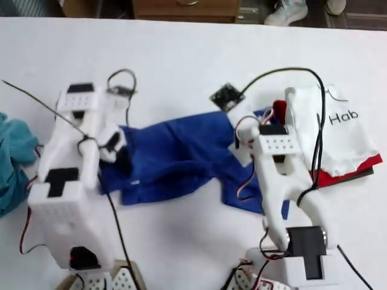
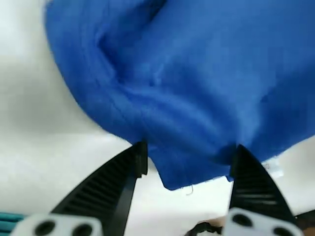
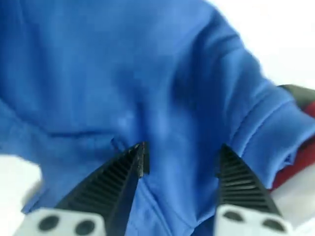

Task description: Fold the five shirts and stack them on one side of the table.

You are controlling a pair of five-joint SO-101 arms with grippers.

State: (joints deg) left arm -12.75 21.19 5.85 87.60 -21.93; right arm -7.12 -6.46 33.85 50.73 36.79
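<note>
Lying rumpled across the middle of the table [image 1: 181, 54], between the two arms, the blue shirt [image 1: 175, 157] looks like light, soft knit that will sag and bunch rather than hold a crease. It is probably best taken at a hem or seam corner, where doubled cloth gives the jaws something to bite. The left gripper [image 2: 189, 150] stands spread wide astride the shirt's edge, holding nothing. The right gripper [image 3: 183, 150] is likewise spread, empty, over the cloth beside a stitched hem. A white shirt [image 1: 335, 130] rests on a red shirt [image 1: 357, 172] at the table's right side, and a teal shirt [image 1: 12, 154] lies bunched at the left edge. The tabletop is smooth and white, so cloth will likely slide on it; a wooden cabinet [image 1: 184, 7] stands beyond.
</note>
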